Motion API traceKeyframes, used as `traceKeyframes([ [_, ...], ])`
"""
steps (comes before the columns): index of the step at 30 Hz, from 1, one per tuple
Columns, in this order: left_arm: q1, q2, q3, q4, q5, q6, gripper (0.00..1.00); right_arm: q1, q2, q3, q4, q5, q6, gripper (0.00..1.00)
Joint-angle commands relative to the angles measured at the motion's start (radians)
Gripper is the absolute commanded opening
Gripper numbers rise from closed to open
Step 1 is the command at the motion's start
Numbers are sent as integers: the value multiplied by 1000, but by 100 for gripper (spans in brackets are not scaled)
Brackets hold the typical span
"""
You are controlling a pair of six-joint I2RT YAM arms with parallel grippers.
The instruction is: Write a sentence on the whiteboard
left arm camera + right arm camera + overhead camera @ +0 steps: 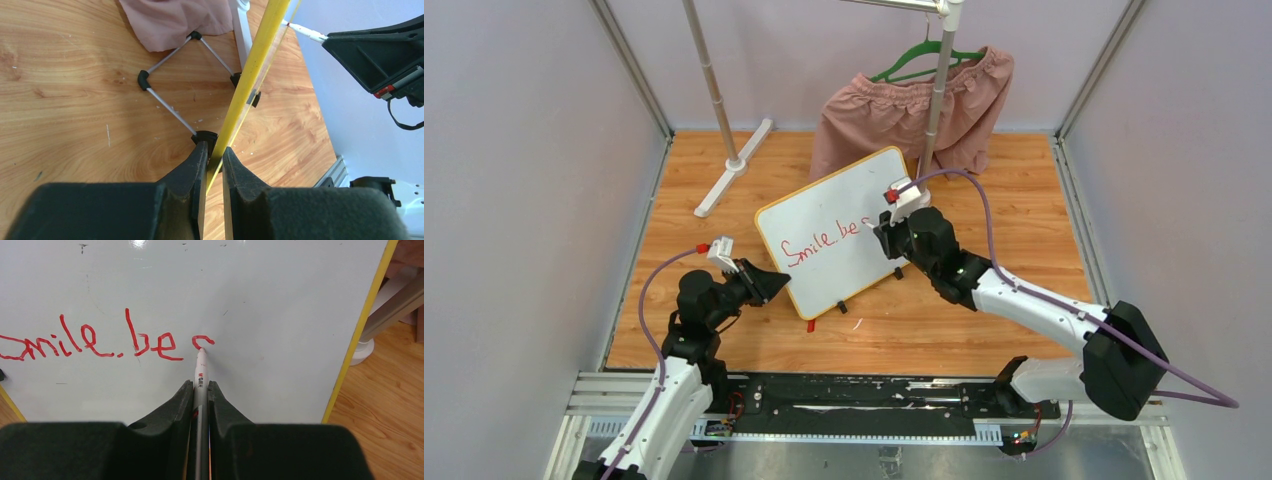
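Note:
The whiteboard (824, 205), white with a yellow rim, stands tilted on the wooden floor. Red words (824, 243) on it read "Smile, be" with a started curved stroke after them (202, 341). My right gripper (882, 228) is shut on a white marker (200, 371), whose red tip touches the board at that stroke. My left gripper (776, 284) is shut on the whiteboard's yellow rim (250, 75) at its left edge. In the left wrist view the board shows edge-on, with the marker tip (305, 31) against it.
Pink shorts (914, 105) hang on a green hanger from a metal rack, just behind the board. The rack's white foot (734, 165) lies at back left. A wire stand (170, 75) props the board from behind. A red marker cap (811, 326) lies by the board's front feet.

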Motion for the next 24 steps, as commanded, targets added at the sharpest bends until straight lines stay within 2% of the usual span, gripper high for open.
traceKeyframes([
  [1,-1,-4,13,-29,-14,10,0,1,-14,-17,-36,48,7,0],
  [24,-1,-5,12,-28,-9,13,0,-11,2,52,-31,73,-8,0],
])
